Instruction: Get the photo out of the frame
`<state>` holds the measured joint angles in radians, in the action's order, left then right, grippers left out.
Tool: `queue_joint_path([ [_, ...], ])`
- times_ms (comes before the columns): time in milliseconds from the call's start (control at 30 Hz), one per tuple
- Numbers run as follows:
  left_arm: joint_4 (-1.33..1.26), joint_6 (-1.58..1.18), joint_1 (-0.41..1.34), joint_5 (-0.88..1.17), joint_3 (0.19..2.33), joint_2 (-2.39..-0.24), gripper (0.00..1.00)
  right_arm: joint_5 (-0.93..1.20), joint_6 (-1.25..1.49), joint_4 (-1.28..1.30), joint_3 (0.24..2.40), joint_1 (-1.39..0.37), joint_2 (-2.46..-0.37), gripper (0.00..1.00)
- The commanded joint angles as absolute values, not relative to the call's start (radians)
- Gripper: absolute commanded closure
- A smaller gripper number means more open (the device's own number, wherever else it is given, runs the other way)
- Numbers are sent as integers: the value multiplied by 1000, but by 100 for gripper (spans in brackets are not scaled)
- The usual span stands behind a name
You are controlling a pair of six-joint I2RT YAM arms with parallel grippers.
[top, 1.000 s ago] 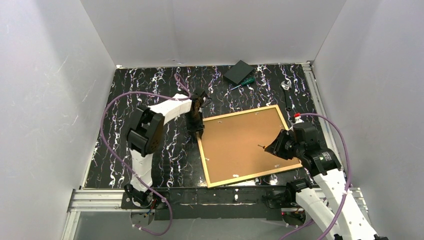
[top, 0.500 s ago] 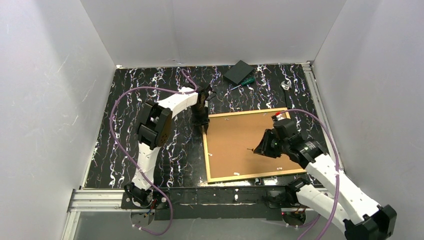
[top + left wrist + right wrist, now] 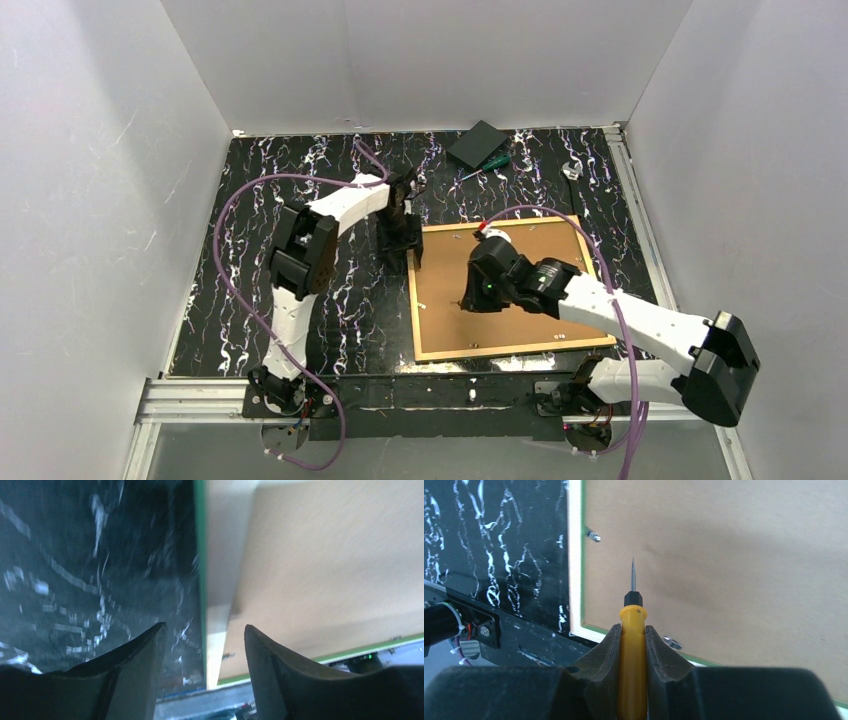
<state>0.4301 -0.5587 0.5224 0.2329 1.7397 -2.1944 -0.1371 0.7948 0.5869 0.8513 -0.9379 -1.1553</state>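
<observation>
The frame (image 3: 413, 300) lies face down on the black table, its light wood back edge and thin green rim showing. The plain brown backing board (image 3: 445, 320) fills it; the photo is hidden beneath. My left gripper (image 3: 404, 240) is open at the frame's far-left corner, and in the left wrist view (image 3: 204, 626) the frame's left edge (image 3: 217, 580) runs between the fingers. My right gripper (image 3: 475, 300) hangs over the board's left half, shut on a yellow-handled screwdriver (image 3: 632, 630) whose thin tip points at the backing board (image 3: 724, 555).
Small metal tabs (image 3: 593, 535) (image 3: 672, 642) sit at the frame's inner edge. A black box (image 3: 478, 143), a green-handled screwdriver (image 3: 487, 165) and an adjustable wrench lie at the back. An aluminium rail (image 3: 200, 395) runs along the near edge; white walls enclose the table.
My right arm has swung left across the backing board with the screwdriver. The frame has turned squarer to the table edge. My left gripper has shifted slightly back to the frame's far-left corner.
</observation>
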Motion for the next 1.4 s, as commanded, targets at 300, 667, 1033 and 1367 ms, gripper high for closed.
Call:
queue_joint_path([
  [300, 383, -615, 514, 441, 1419, -1969, 45, -250, 843, 473, 988, -1063, -1328, 99],
  [667, 347, -651, 535, 476, 1404, -2023, 59, -251, 883, 461, 1018, -1111, -1419, 99],
  [1033, 376, -646, 535, 432, 1408, -2048, 92, -280, 890, 472, 1019, -1137, -1424, 99],
  [1367, 389, -640, 535, 425, 1412, -2049, 100, -279, 874, 483, 1049, -1137, -1470, 99],
])
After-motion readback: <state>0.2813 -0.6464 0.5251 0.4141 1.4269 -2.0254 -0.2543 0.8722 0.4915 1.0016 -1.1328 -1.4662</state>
